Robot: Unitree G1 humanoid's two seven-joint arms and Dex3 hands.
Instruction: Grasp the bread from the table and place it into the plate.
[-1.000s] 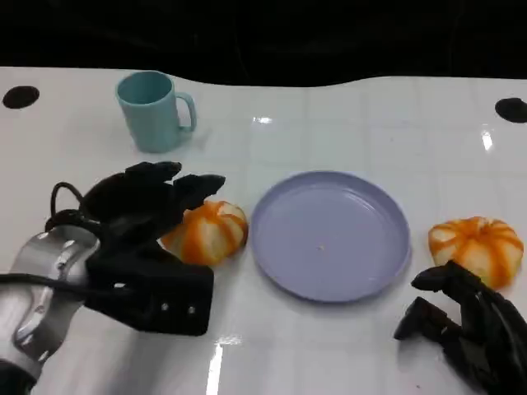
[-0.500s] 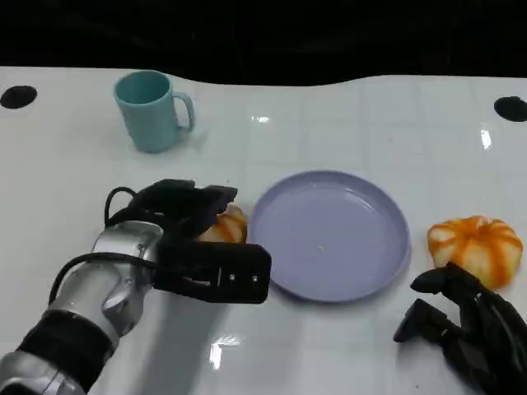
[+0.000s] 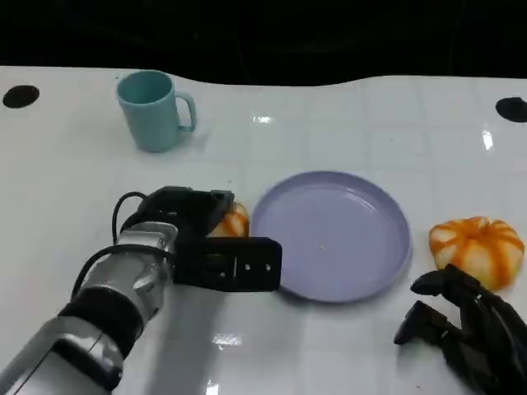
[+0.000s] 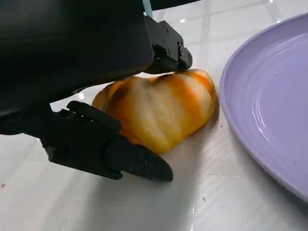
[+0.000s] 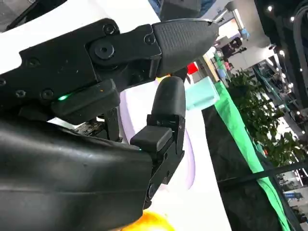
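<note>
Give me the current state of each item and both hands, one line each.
Left hand: fingers around the bread, on either side of it.
Bread: on the table beside the plate, not lifted.
Plate: empty, flat on the table.
Second bread: on the table right of the plate, untouched.
Mug: upright, far left.
Right hand: near the second bread, holding nothing.

White glossy table [image 3: 346, 123] w/ faint grid lines, glare spots; dark bg beyond far edge.
</note>
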